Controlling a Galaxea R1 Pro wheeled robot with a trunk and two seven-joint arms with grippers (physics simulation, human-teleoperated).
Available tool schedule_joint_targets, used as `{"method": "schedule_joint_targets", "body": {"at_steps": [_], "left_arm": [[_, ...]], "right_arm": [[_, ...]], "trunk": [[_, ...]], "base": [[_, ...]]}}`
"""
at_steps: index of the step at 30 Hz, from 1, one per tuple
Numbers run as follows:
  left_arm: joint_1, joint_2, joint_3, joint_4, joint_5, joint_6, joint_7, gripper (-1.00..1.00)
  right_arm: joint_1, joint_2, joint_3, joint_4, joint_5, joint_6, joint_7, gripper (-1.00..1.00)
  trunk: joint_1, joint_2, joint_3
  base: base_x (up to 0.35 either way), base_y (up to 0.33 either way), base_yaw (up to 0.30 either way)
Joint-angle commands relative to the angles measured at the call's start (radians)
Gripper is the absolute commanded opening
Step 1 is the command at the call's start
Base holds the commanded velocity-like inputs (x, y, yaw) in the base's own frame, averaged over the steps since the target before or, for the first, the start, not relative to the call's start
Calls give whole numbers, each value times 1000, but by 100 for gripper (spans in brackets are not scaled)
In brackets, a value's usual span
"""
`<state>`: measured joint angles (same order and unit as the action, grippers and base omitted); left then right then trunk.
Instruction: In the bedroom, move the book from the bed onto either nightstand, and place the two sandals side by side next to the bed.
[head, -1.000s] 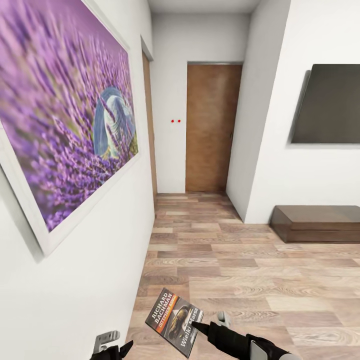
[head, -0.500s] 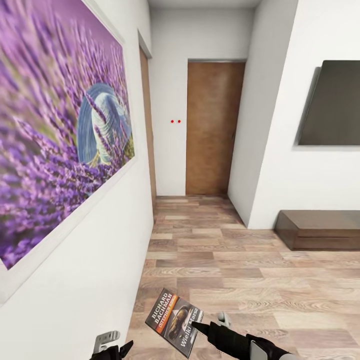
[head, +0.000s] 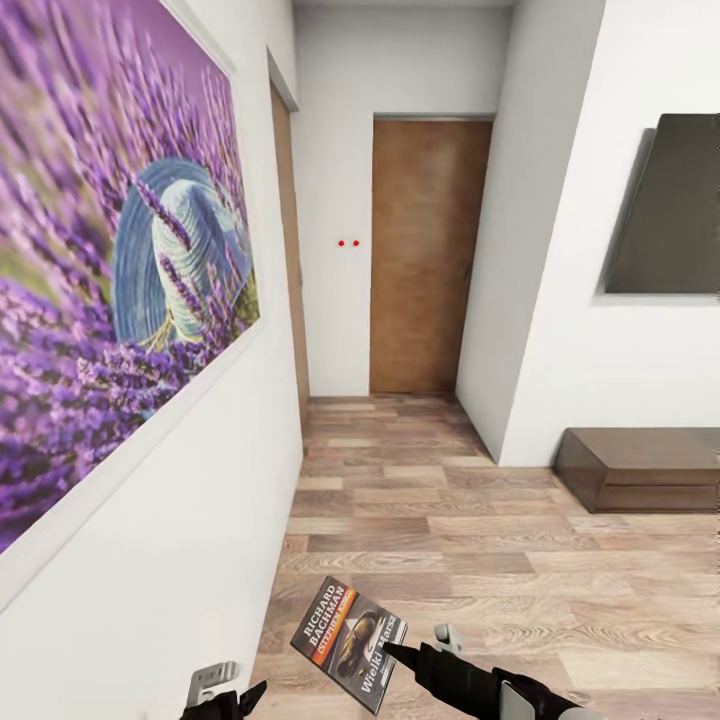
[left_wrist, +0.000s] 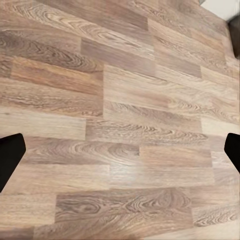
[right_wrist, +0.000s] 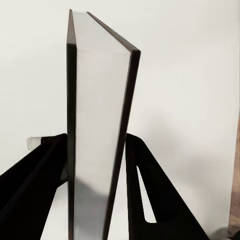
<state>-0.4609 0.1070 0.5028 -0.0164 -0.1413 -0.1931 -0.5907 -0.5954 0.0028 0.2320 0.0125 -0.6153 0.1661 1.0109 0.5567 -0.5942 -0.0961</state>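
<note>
My right gripper (head: 398, 655) is shut on the book (head: 348, 642), a thick hardcover with white "RICHARD BACHMAN" lettering and an orange band, held low above the wood floor. In the right wrist view the book (right_wrist: 97, 150) stands edge-on between the two black fingers (right_wrist: 150, 190), against a white wall. My left gripper (head: 225, 690) sits at the bottom edge, close to the left wall. It is open, and the left wrist view has only floor planks between its fingertips (left_wrist: 10, 155). The bed, the nightstand and the sandals are out of view.
A large purple lavender picture (head: 110, 300) hangs on the white wall close at my left. A corridor of wood-plank floor (head: 450, 540) leads to a closed brown door (head: 425, 255). At right are a dark wall screen (head: 670, 205) and a low brown cabinet (head: 640, 465).
The whole view has shifted: the picture at left looms nearer and the screen and cabinet have slid right, so the camera moved. The book stays held in the right gripper as before.
</note>
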Motion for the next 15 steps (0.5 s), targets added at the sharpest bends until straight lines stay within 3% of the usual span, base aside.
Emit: {"method": "schedule_joint_targets", "body": {"at_steps": [1, 15], "left_arm": [[-1, 0, 7, 1, -11, -6, -1, 100], [-1, 1, 7, 1, -11, -6, -1, 100]], "right_arm": [[-1, 0, 6, 1, -11, 9, 3, -100], [-1, 0, 6, 1, -11, 9, 3, -100]], "trunk": [[0, -2, -2], [0, -2, -2]], "base": [[39, 0, -189], [4, 0, -255]]}}
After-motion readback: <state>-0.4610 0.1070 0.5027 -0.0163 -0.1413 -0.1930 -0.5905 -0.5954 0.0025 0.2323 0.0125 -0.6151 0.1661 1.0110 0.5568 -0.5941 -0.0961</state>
